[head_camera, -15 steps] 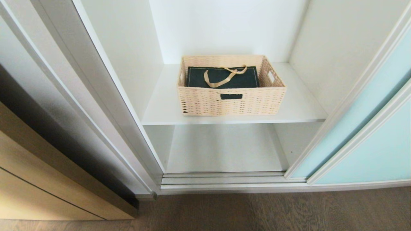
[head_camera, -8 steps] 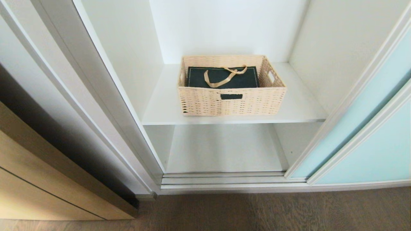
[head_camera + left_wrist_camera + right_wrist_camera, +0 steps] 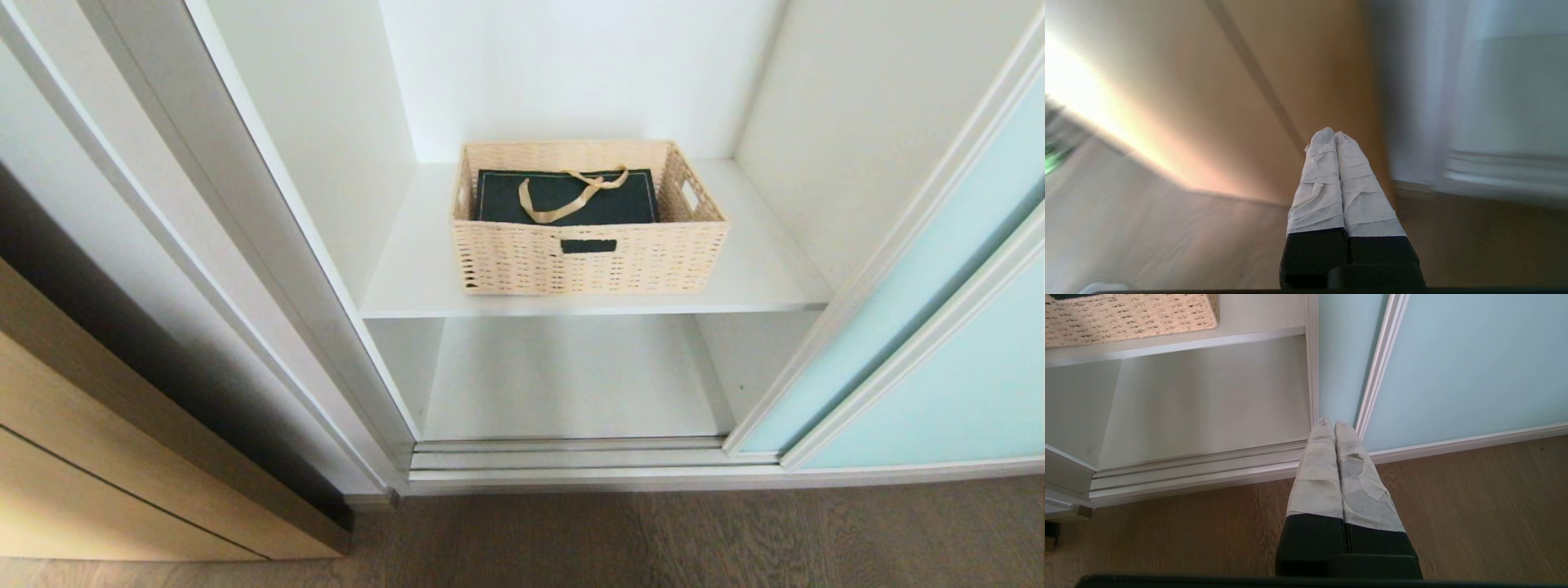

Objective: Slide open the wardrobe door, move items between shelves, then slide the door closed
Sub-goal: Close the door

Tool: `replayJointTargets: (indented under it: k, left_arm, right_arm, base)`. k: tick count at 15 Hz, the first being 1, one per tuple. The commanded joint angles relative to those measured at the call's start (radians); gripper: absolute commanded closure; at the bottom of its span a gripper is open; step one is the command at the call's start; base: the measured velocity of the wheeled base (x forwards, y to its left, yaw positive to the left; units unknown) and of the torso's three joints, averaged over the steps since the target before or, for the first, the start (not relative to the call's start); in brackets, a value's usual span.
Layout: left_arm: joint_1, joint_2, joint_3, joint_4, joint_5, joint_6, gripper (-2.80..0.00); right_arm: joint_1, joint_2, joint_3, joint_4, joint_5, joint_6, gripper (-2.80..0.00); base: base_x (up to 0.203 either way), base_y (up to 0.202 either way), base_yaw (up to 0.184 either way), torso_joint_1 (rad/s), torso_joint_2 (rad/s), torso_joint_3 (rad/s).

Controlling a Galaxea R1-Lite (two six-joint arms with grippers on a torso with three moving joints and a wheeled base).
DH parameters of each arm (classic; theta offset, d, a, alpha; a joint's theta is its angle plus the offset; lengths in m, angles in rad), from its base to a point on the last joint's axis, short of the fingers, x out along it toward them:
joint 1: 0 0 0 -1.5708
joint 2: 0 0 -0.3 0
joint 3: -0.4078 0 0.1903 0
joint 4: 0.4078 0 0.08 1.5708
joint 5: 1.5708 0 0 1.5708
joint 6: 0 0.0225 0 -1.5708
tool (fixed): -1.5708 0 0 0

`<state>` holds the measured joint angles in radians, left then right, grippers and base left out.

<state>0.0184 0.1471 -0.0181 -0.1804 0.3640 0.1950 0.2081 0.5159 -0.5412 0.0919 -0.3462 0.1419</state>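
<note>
Head view. The sliding wardrobe door point(image 3: 939, 327), frosted pale blue-green glass in a thin white frame, stands drawn aside at the right, leaving the wardrobe's inside exposed. On the upper shelf point(image 3: 408, 269) rests a tan wicker basket point(image 3: 588, 253) with cut-out handles, set near the shelf's front edge and roughly midway between the side walls. Inside the basket lies a flat dark green gift bag point(image 3: 506, 200), its gold ribbon handle point(image 3: 571, 196) looped across the top face. The lower shelf point(image 3: 571, 384) lies below, just behind the floor track point(image 3: 571, 465). A light wood cabinet front point(image 3: 122, 490) stands at the left, and brown wood-grain floor point(image 3: 694, 539) runs along the bottom. Neither arm appears in this view.

Left wrist view. The left gripper point(image 3: 1335, 134) has its jaws pressed together, holding nothing. The background is smeared; it appears to be the wood cabinet front point(image 3: 1229, 81), with a pale grey frame at one side, but this cannot be fixed with certainty.

Right wrist view. The right gripper point(image 3: 1334, 424) likewise has its jaws closed and empty. It hangs above the floor point(image 3: 1474, 506), its tips pointing toward the foot of the door's white frame, near the track point(image 3: 1188, 473). The door point(image 3: 1453, 363), the lower shelf point(image 3: 1208, 400) and a corner of the basket point(image 3: 1126, 314) on the upper shelf are visible beyond.
</note>
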Motion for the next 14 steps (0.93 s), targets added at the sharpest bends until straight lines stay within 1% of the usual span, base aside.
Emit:
replayJointTargets:
  k: [1,2,3,4,5,6,7,8,11,13,14]
  left_arm:
    - [-0.006,-0.140,-0.014,0.118,-0.141,0.001,0.00]
    - [-0.008,-0.150,-0.025,0.185,-0.206,-0.008,0.00]
    - [-0.009,-0.146,-0.032,0.216,-0.264,-0.035,0.00]
    - [-0.009,-0.146,-0.037,0.229,-0.309,-0.051,0.00]
    - [-0.009,-0.144,-0.035,0.233,-0.333,-0.069,0.00]
    - [-0.009,-0.144,-0.032,0.228,-0.346,-0.099,0.00]
    - [-0.009,-0.144,-0.022,0.231,-0.352,-0.109,0.00]
    - [-0.009,-0.145,-0.004,0.233,-0.364,-0.112,0.00]
    - [-0.009,-0.146,0.000,0.226,-0.368,-0.115,0.00]
    - [-0.009,-0.146,0.000,0.225,-0.367,-0.115,0.00]
    - [-0.009,-0.146,0.000,0.226,-0.367,-0.115,0.00]
  right_arm:
    - [0.001,-0.009,0.008,0.002,-0.003,0.001,0.00]
    - [0.001,-0.019,0.018,0.002,-0.006,0.001,0.00]
    - [0.001,-0.038,0.035,0.002,-0.011,0.000,0.00]
    - [0.001,-0.048,0.059,0.002,-0.014,-0.005,0.00]
    - [0.001,-0.050,0.062,0.002,-0.016,-0.010,0.00]
    - [0.001,-0.049,0.052,0.002,-0.016,-0.010,0.00]
    - [0.000,-0.057,0.052,0.002,-0.021,-0.011,0.00]
    - [-0.002,-0.067,0.053,0.004,-0.022,-0.014,0.00]
    - [-0.004,-0.067,0.033,0.022,-0.031,-0.015,0.00]
    - [-0.014,-0.065,-0.012,0.034,-0.060,-0.016,0.00]
    - [-0.019,-0.068,-0.035,0.073,-0.082,-0.016,0.00]
  base:
    - [0.000,0.000,0.000,0.000,0.00,0.000]
    - [0.000,0.000,0.000,0.000,0.00,0.000]
    - [0.000,0.000,0.000,0.000,0.00,0.000]
    - [0.000,0.000,0.000,0.000,0.00,0.000]
    - [0.000,0.000,0.000,0.000,0.00,0.000]
    - [0.000,0.000,0.000,0.000,0.00,0.000]
    - [0.000,0.000,0.000,0.000,0.00,0.000]
    - [0.000,0.000,0.000,0.000,0.00,0.000]
    - [0.000,0.000,0.000,0.000,0.00,0.000]
    - [0.000,0.000,0.000,0.000,0.00,0.000]
    - [0.000,0.000,0.000,0.000,0.00,0.000]
